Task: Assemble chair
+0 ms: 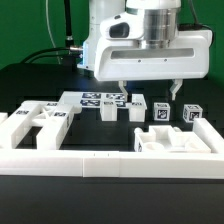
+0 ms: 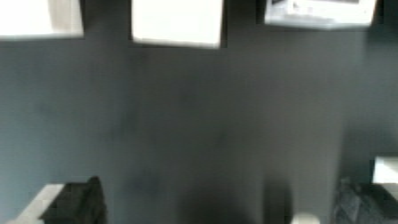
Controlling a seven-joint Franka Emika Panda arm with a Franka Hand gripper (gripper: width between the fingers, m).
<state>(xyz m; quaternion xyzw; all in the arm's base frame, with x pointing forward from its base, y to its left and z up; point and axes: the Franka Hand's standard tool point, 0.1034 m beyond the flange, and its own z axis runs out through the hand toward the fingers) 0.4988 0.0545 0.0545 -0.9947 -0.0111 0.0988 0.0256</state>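
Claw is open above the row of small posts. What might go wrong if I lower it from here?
1. The short posts stand close together, so the open claw may bump a neighbour while straddling one.
2. The marker board lies beside the row; a finger might land on it.
3. The wrist view is blurred, with white pieces only at its edge, so alignment is hard to judge.

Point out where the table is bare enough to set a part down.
Free: the table between the slotted panel and the frame piece, bordered by the rail in front and the marker board behind. Crowded: the row of posts below the open gripper.
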